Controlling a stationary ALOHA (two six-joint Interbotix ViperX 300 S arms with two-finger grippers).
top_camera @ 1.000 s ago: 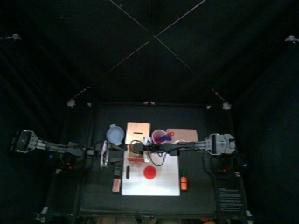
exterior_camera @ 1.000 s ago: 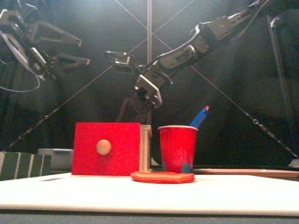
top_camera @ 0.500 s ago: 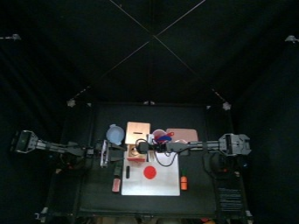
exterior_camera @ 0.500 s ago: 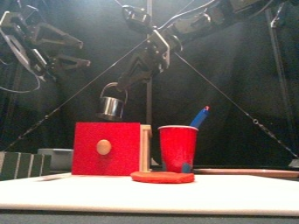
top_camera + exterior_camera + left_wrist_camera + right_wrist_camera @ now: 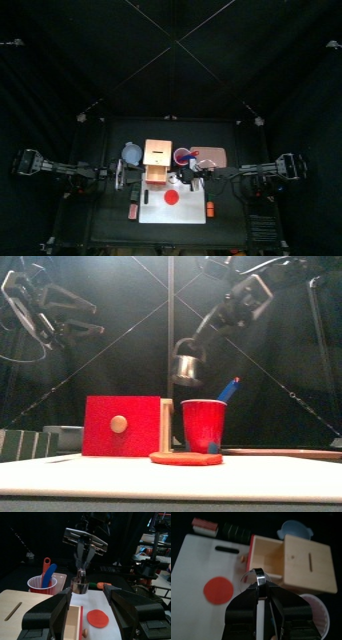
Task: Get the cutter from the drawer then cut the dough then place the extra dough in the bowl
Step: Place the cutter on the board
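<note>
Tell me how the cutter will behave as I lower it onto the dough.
The cutter hangs by its strap handle from the right hand, so it will probably swing if moved quickly. It looks like thin rigid metal: likely light, keeping its shape. Hanging free, it may meet the red dough one edge first.

dough [image 5: 174,198]: on board [image 5: 154,212], before box [image 5: 160,157];
bowl [image 5: 131,153]: left of box;
cup [image 5: 183,155]: right of box;
cutter [image 5: 187,364]: above board
</note>
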